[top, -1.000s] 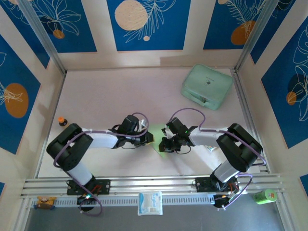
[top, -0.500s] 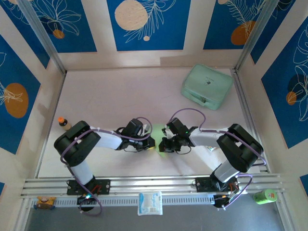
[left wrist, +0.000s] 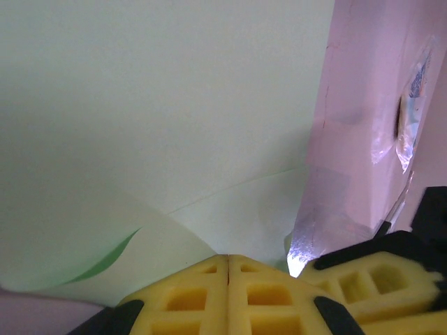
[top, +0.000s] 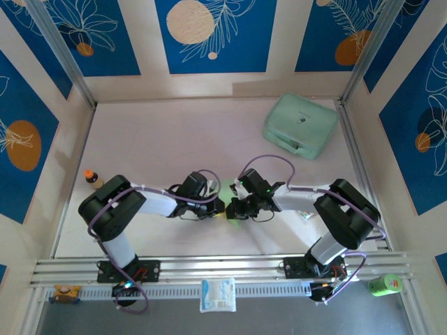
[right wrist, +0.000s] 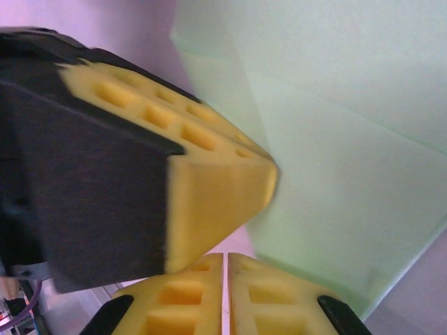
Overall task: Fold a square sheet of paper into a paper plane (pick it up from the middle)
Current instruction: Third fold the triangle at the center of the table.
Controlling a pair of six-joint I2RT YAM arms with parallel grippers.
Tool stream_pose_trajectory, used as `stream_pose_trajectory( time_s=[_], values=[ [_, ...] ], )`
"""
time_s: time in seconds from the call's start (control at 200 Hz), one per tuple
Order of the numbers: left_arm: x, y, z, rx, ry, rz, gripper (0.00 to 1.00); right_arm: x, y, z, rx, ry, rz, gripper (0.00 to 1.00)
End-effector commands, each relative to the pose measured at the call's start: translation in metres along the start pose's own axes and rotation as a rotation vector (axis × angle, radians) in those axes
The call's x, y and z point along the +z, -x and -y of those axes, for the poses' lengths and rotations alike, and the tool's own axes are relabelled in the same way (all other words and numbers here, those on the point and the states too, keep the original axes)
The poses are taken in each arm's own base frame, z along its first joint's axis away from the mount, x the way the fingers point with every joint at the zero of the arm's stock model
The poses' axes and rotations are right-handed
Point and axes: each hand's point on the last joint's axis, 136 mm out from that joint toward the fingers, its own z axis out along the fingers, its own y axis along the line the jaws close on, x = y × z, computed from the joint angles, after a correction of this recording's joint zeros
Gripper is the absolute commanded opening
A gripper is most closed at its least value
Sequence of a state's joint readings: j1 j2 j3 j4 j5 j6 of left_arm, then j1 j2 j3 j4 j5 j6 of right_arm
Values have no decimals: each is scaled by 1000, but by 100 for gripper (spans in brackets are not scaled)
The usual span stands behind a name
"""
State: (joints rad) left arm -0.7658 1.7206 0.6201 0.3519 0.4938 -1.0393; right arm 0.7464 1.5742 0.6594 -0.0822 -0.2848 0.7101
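Left arm [top: 157, 204] shifted rightward; both jaws closed beside the square sheet of paper [left wrist: 174, 105] on pink table [top: 160, 139].

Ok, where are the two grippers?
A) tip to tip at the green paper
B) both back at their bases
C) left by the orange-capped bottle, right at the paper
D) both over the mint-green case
A: from above, the left gripper and right gripper meet at the green paper mid-table.

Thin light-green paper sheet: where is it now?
The thin light-green paper sheet lies mid-table in the top view, under the meeting tips of the left gripper and right gripper.
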Motion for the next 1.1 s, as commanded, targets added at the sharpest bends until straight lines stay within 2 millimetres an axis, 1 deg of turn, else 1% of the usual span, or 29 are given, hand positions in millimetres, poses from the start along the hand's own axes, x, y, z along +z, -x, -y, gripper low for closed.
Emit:
stream_pose_trajectory(
  time_s=[0.0, 0.07, 0.205, 0.6, 0.82, 1.09],
  values=[
    [2, -3, -27, -46, 89, -3, 0, 8, -16, 23, 34, -73, -46, 8],
    [2, -2, -26, -46, 85, -2, 0, 9, -24, 32, 49, -90, -65, 7],
    [0, 3, -23, -44, 66, 11, 0, 7, -34, 41, 69, -105, -75, 5],
    [-15, 26, -30, -56, 61, 55, 0, 6, -34, 43, 80, -105, -74, 2],
    [-26, 36, -49, -97, 98, 80, 0, 6, -35, 42, 78, -102, -75, 2],
    [-36, 43, -64, -135, 180, 89, 0, 5, -34, 42, 77, -102, -74, 2]
  ],
)
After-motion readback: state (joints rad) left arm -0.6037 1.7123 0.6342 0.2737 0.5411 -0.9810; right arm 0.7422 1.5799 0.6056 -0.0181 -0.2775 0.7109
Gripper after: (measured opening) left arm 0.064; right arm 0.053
